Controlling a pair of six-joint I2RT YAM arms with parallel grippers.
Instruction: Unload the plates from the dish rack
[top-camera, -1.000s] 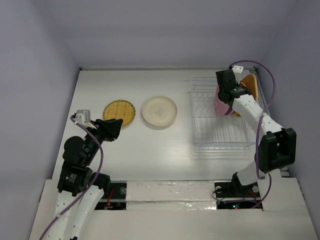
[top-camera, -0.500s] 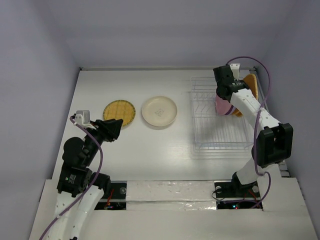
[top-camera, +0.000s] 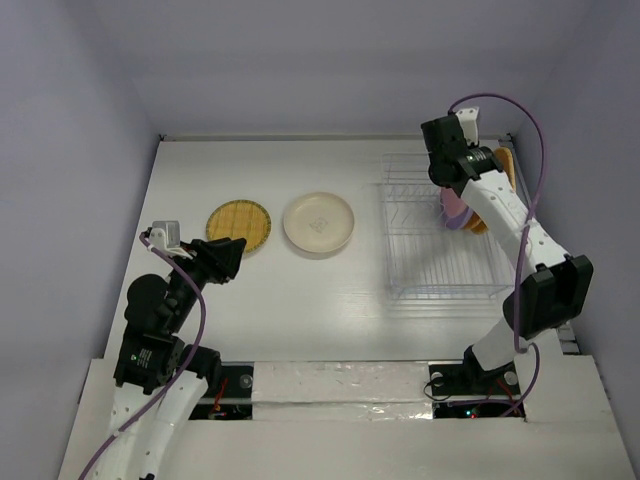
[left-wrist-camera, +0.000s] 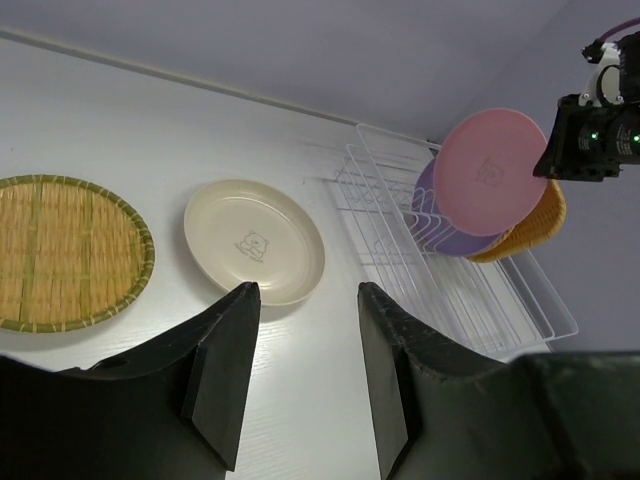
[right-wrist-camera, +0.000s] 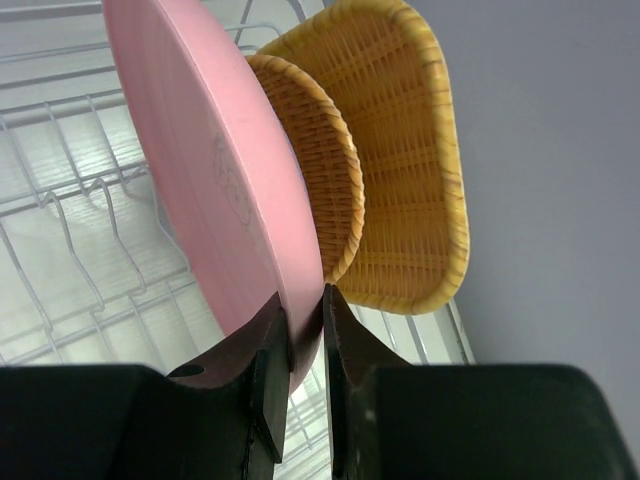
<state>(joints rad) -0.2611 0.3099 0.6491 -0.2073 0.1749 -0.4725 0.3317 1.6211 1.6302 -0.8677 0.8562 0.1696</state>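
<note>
Pale lavender walls close in a white table (top-camera: 300, 300). The white wire dish rack (top-camera: 440, 270) sits on the table's right side. At the rack's far end an orange woven rounded-square plate (right-wrist-camera: 400, 150) stands on edge, with a smaller orange woven round plate (right-wrist-camera: 315, 170) leaning just in front of it and a purple plate (left-wrist-camera: 445, 238) next in the row. Left of the rack, well apart from it, a yellow woven plate (top-camera: 240, 226) and a cream plate (top-camera: 319, 223) lie flat side by side on the table. The pink plate (left-wrist-camera: 490, 172) is upright over the rack, higher than the purple one, and the right fingers (right-wrist-camera: 268, 370) are clamped on its rim. The left fingers (left-wrist-camera: 220, 370) are parted with nothing between them, above the table near the yellow plate.
</note>
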